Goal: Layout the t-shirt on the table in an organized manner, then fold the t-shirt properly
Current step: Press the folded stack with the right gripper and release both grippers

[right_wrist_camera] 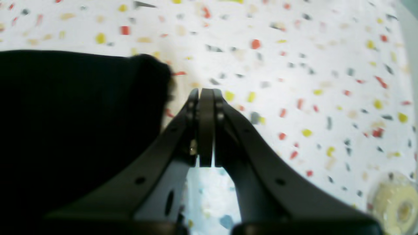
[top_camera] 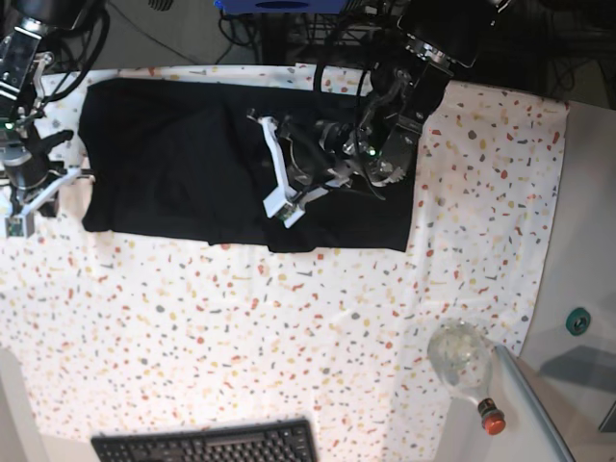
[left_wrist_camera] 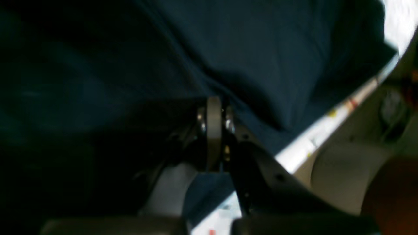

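The black t-shirt (top_camera: 183, 164) lies spread flat across the far part of the speckled table (top_camera: 289, 327). My left gripper (top_camera: 279, 208) reaches in from the far right and sits low on the shirt near its far edge. Seen from the left wrist, this gripper (left_wrist_camera: 214, 99) is shut, and a ridge of dark t-shirt (left_wrist_camera: 277, 55) cloth runs up to its tips. My right gripper (right_wrist_camera: 205, 93) is shut with nothing in it. It hovers over bare table (right_wrist_camera: 310, 65), just beside the t-shirt (right_wrist_camera: 72, 114) edge; in the base view the right gripper (top_camera: 21, 210) is at the shirt's left end.
A clear bottle with a red cap (top_camera: 467, 366) lies at the table's near right corner. A black keyboard (top_camera: 207, 445) sits at the front edge. A plain grey surface (top_camera: 587, 241) adjoins on the right, with a small teal object (top_camera: 577, 320) on it.
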`<move>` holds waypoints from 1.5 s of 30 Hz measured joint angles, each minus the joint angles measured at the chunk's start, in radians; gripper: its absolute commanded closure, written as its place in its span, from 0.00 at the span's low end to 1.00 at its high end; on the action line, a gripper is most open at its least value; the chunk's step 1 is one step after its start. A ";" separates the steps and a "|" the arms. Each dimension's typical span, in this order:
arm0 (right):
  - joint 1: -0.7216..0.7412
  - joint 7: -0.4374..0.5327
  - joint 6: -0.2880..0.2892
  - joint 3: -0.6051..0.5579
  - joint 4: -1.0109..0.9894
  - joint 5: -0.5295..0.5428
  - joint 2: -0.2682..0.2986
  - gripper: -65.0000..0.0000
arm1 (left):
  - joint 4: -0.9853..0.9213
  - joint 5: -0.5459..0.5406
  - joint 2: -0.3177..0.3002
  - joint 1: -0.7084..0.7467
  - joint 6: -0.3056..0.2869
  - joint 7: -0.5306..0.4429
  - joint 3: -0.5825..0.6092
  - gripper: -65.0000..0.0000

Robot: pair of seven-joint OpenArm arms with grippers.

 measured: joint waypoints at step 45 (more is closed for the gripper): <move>0.375 -0.211 0.051 -0.466 -0.512 0.197 -0.120 1.00 | 0.127 0.000 -0.192 0.414 -0.343 0.001 -1.385 1.00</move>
